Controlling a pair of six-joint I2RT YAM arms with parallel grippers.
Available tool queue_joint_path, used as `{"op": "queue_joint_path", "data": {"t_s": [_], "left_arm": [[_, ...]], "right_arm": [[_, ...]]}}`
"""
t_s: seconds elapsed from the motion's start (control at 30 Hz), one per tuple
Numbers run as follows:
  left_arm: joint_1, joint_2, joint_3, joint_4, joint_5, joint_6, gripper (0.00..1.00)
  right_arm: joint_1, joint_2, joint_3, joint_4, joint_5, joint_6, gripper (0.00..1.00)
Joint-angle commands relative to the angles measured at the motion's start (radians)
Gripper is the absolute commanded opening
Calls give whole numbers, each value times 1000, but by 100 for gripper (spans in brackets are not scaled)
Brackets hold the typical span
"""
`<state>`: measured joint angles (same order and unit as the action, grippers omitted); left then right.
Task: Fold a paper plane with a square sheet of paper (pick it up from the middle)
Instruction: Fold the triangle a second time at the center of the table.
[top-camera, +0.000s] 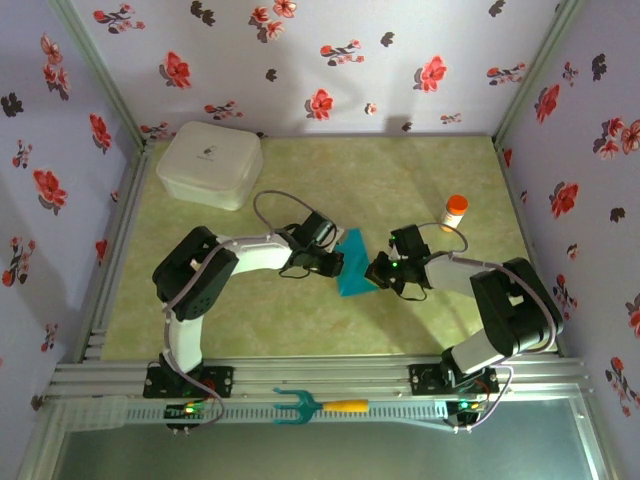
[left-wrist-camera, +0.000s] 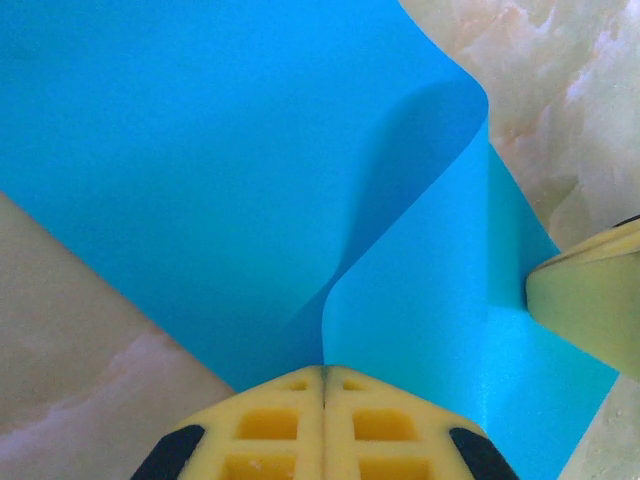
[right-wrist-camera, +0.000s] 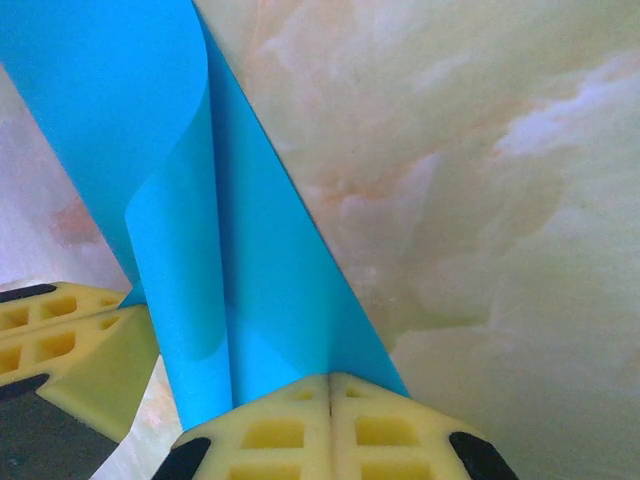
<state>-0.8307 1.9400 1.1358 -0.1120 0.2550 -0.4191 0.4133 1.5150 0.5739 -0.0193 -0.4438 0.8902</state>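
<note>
The square sheet of paper (top-camera: 353, 264) is teal-blue and rests between my two grippers on the middle of the table. It bends over in a soft curl (left-wrist-camera: 400, 250) rather than lying flat, and no paper plane is in view. My left gripper (left-wrist-camera: 323, 372) is shut on one edge of the sheet; in the top view it (top-camera: 335, 263) sits just left of the paper. My right gripper (right-wrist-camera: 330, 378) is shut on the opposite edge (right-wrist-camera: 250, 300), just right of the paper (top-camera: 378, 271). Each wrist view shows the other gripper's yellow fingers (left-wrist-camera: 590, 310) (right-wrist-camera: 70, 335) close by.
A white lidded box (top-camera: 209, 164) stands at the back left. An orange-capped bottle (top-camera: 455, 211) stands just behind the right arm. A teal fork-shaped tool with a yellow handle (top-camera: 305, 405) lies on the front rail. Flowered walls close in three sides of the table.
</note>
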Motion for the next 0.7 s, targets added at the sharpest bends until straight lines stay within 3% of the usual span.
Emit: {"op": "queue_joint_path", "data": {"t_s": [0.0,0.67], "left_arm": [[3,-40,-4,12,-22,19,0],[2,13,23,-5,0,40,0]], "right_arm": [[9,24,3,-69,50,-14,0],[8,25,4,-68,50,-17,0]]}}
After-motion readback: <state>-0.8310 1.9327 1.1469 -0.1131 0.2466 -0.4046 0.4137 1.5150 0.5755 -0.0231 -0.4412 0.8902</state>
